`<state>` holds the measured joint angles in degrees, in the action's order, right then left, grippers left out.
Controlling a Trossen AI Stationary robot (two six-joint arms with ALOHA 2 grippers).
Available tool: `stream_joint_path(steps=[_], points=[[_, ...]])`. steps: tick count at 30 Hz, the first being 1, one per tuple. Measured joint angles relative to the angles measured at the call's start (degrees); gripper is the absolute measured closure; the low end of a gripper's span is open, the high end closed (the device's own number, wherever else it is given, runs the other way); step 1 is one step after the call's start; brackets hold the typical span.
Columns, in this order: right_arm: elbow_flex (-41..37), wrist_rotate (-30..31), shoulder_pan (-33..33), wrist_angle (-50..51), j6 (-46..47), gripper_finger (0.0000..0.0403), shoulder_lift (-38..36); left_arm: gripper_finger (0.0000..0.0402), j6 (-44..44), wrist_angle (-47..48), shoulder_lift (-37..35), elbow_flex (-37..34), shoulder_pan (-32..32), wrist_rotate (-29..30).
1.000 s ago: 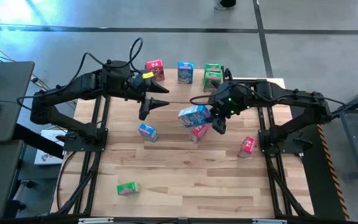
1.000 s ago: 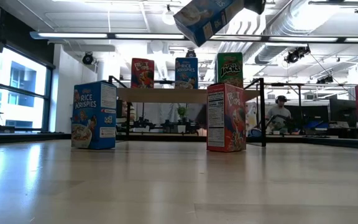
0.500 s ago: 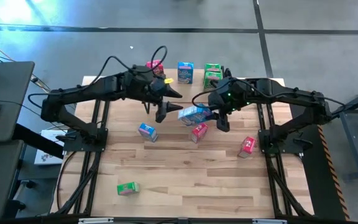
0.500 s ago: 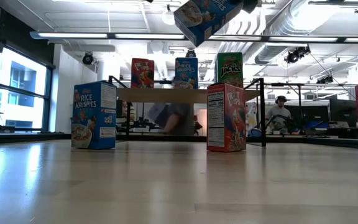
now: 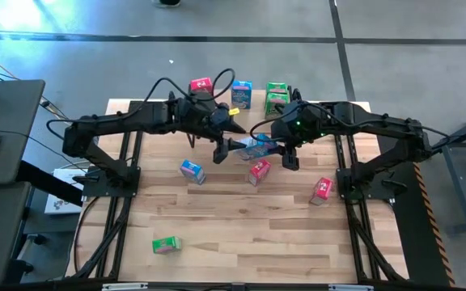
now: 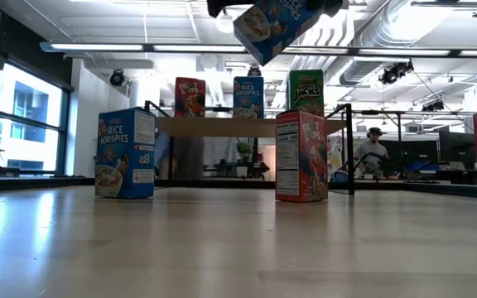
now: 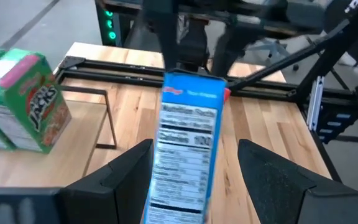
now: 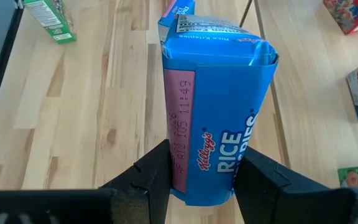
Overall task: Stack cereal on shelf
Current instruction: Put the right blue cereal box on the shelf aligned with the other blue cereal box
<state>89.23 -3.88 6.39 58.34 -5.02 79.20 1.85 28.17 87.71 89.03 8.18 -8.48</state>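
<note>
Right claw (image 8: pixel 194 171), clamped on a blue box (image 8: pixel 219 118) held tilted in the air above the bench (image 5: pixel 241 234). Left claw (image 7: pixel 194 180), spread wide, straddles the box's other end without visible contact. Beyond stands the shelf (image 6: pixel 214 126) carrying cereal (image 6: pixel 248 97); other boxes stand on the bench.

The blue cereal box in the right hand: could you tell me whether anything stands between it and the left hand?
Nothing visible does. The right hand holds the blue cereal box above the table, and the open left hand already has a finger on either side of the box's free end, with only air between.
</note>
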Motion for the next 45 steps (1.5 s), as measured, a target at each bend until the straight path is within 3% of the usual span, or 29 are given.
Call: stream_joint_path(steps=[15, 45], points=[[0.00, -0.90, 0.00, 0.13, 0.00, 0.0263, 0.00, 0.0176, -2.56, -0.34, 1.80, 0.00, -0.74, 4.34], [-0.07, -1.09, -0.04, -4.55, 1.84, 0.0263, 0.00, 0.0176, -3.54, 0.55, 1.61, 0.04, -0.70, 0.09]])
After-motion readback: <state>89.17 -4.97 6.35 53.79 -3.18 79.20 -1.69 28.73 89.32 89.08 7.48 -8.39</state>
